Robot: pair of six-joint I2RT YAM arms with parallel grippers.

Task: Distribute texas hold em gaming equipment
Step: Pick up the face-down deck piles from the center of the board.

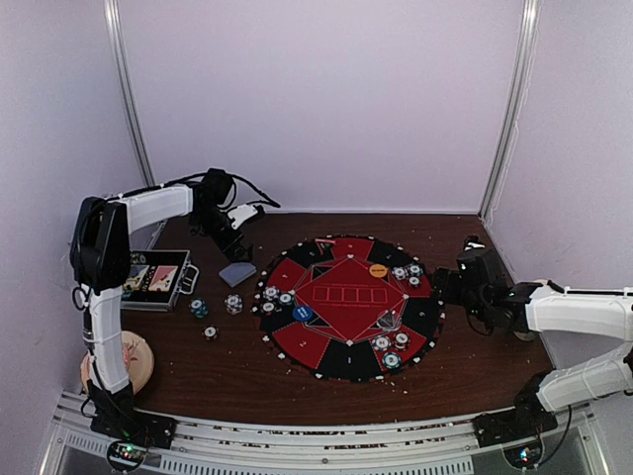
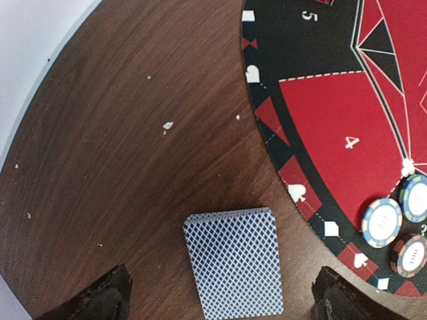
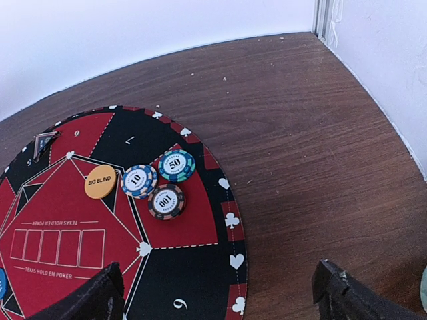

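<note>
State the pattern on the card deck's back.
Card deck: blue-white diamond lattice, best in left wrist view.

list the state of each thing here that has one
left pincer, open, empty, over the card deck
right pincer, open, empty
card deck, squared stack, face down, off the mat
big blind button, flat, label up, on the mat
three chips, flat, clustered beside the button
metal case, lying flat, looks open

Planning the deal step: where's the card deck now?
Top view: the deck lies face down on the table, left side, just off the left rim of the mat and right of the case.
</note>
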